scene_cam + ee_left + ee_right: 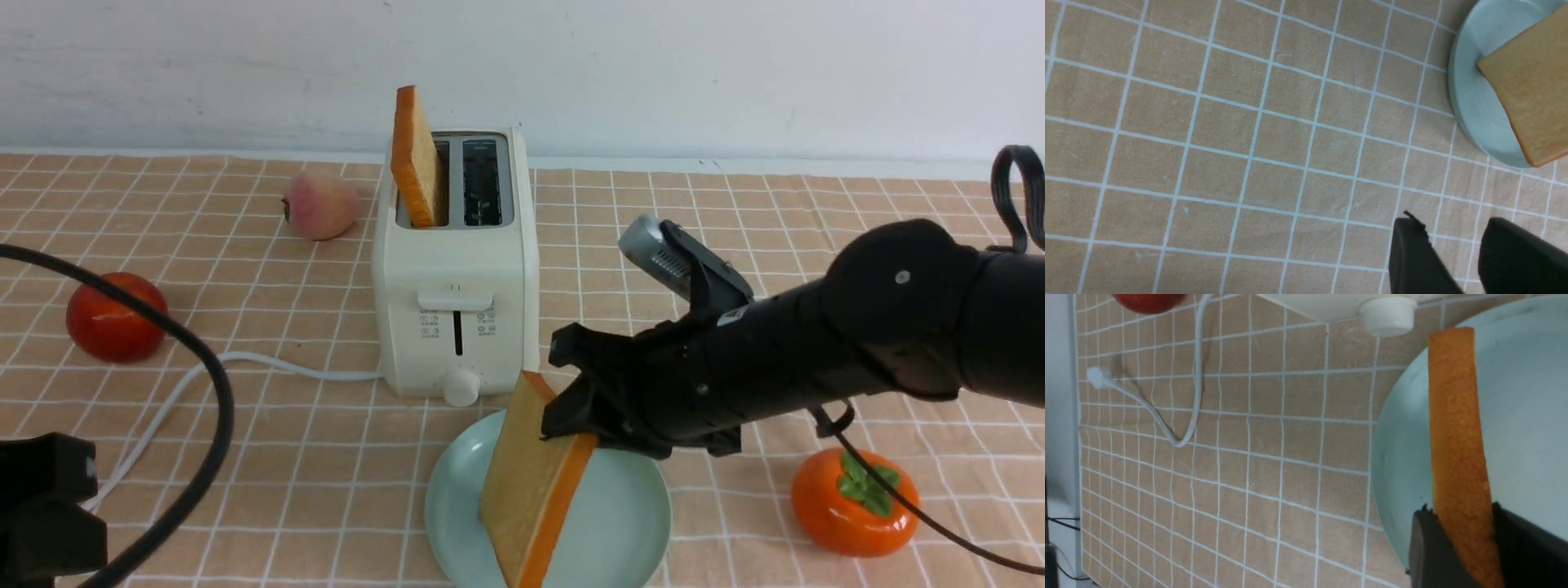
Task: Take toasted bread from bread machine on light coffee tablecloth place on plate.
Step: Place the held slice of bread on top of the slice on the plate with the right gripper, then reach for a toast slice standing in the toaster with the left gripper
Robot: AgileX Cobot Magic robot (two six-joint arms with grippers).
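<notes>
The cream-white bread machine [455, 269] stands on the peach grid tablecloth [245, 457]. One slice of toasted bread [415, 157] sticks up, tilted, from its left slot. My right gripper [571, 429] is opening on a second slice [535, 482], still on edge over the teal plate [629, 506]; its crust [1455, 437] shows between the jaws, with the plate [1527, 416] behind. Whether it touches the plate I cannot tell. My left gripper [1453, 237] is open and empty above bare cloth, left of the plate [1470, 98] and that slice [1531, 90].
A peach [321, 204] lies left of the toaster, a red apple [114, 317] at far left, an orange persimmon [853, 502] at right under my right arm. The white cord [269, 367] runs left from the toaster's base. A white wall lies behind.
</notes>
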